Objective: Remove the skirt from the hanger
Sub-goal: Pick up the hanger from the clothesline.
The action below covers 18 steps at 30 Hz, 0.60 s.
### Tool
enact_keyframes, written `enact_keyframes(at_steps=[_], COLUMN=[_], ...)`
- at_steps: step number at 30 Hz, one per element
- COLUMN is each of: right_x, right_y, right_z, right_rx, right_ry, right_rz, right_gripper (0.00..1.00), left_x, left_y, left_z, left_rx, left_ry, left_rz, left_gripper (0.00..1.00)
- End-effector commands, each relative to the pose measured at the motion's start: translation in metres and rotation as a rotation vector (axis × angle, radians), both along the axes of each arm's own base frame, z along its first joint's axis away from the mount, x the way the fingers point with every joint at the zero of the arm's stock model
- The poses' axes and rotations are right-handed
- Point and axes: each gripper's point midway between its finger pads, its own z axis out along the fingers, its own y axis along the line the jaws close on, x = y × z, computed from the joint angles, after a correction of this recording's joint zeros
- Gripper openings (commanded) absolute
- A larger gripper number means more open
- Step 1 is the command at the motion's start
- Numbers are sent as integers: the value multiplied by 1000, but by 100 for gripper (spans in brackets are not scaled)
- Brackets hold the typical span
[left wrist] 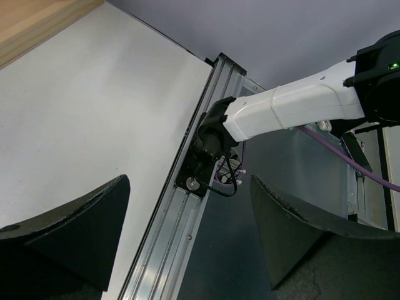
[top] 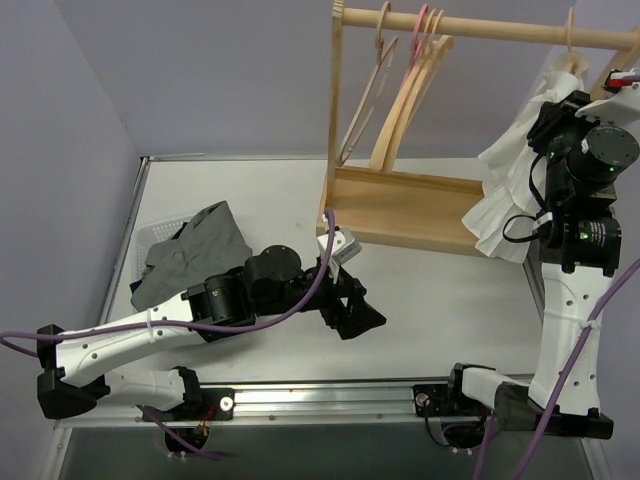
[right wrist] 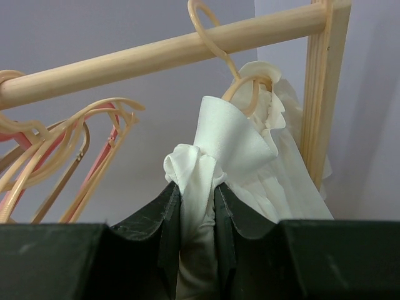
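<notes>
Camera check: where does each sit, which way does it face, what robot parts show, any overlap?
Top external: above and behind the bases, looking down across the table to the wooden rack; both arms show.
Left wrist: well above the table, facing the near-edge rail; left gripper open, right arm's base link shows.
Right wrist: raised at the rack, looking up at its rod; right gripper shut on the white skirt.
Shared: top and right wrist both see rod, skirt, bare hangers.
</notes>
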Motion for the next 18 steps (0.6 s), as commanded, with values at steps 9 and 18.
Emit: enact_keyframes(at_steps=[9, 18], right_x=[-29, -46], right_y=[27, 46], right_z=[92, 89], right_rx=[20, 50], right_ry=[-312, -308], right_rz=[140, 235], right_gripper=[0, 0], left_x=[0, 8], left_y=[18, 20], left_z=[27, 20], left_rx=[-88, -29], left_ry=[-72, -97], left_rz=[-10, 10], left_gripper=[86, 87])
